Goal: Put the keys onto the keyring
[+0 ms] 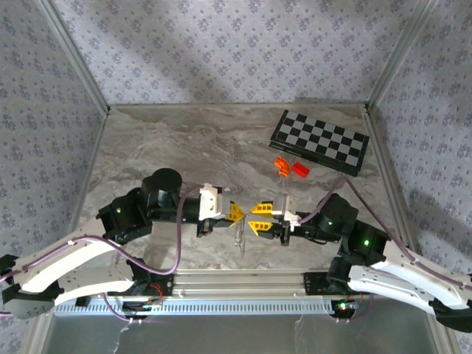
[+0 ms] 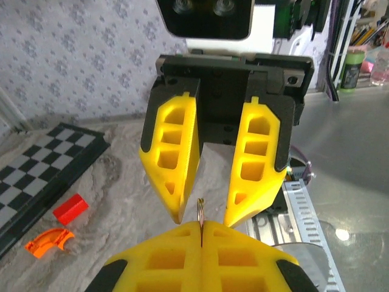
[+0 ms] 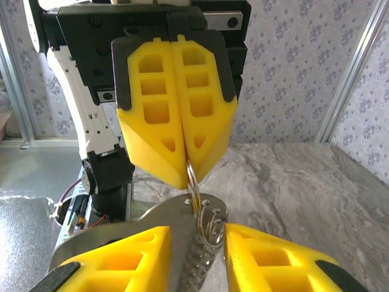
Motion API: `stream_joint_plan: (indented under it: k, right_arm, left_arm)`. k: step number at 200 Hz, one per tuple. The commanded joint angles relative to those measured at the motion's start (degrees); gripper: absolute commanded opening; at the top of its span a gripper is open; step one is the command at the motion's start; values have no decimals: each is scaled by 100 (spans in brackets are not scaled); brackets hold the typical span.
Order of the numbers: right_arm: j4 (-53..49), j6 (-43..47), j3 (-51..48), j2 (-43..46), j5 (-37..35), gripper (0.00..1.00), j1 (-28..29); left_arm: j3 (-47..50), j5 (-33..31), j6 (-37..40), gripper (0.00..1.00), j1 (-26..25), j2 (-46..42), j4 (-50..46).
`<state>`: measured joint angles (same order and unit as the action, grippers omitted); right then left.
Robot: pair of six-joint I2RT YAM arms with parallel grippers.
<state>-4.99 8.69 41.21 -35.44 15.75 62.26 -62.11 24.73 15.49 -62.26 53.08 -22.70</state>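
Observation:
My left gripper (image 1: 237, 212) is shut on a thin metal keyring (image 3: 191, 173), whose edge pokes up from between its closed yellow fingers (image 2: 200, 207). A flat silvery key (image 3: 182, 243) with a toothed edge hangs at the ring's lower end, and the ring seems to pass through a hole in its head. In the top view the key (image 1: 240, 237) dangles between the two grippers. My right gripper (image 1: 258, 217) faces the left one with its fingers (image 2: 173, 158) open. The key sits in the gap between them, close to the right-hand finger.
A folded chessboard (image 1: 319, 141) lies at the back right. Just in front of it are an orange-red block (image 1: 300, 169) and an orange curved piece (image 1: 280, 165). A metal rail (image 1: 243, 284) runs along the table's near edge, below the grippers.

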Motion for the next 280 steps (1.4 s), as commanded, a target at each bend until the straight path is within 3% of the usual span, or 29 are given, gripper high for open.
stream_joint_plan:
  k: [1, 89, 164, 238, 280]
  right_arm:
    - [19, 107, 96, 36, -144, 29, 50]
    - [-158, 170, 219, -241, -224, 22, 75]
    - [-41, 217, 168, -244, -375, 9, 163]
    - [74, 199, 102, -246, -520, 15, 215]
    - [88, 212, 99, -324, -541, 9, 225]
  left_arm:
    - [-214, -91, 221, 0, 3, 17, -243]
    - [-219, -46, 350, 0, 3, 74, -415]
    - [-288, -17, 411, 0, 8, 168, -495]
    - [-339, -17, 464, 0, -4, 254, -576]
    - [-399, 2, 482, 0, -5, 270, -603]
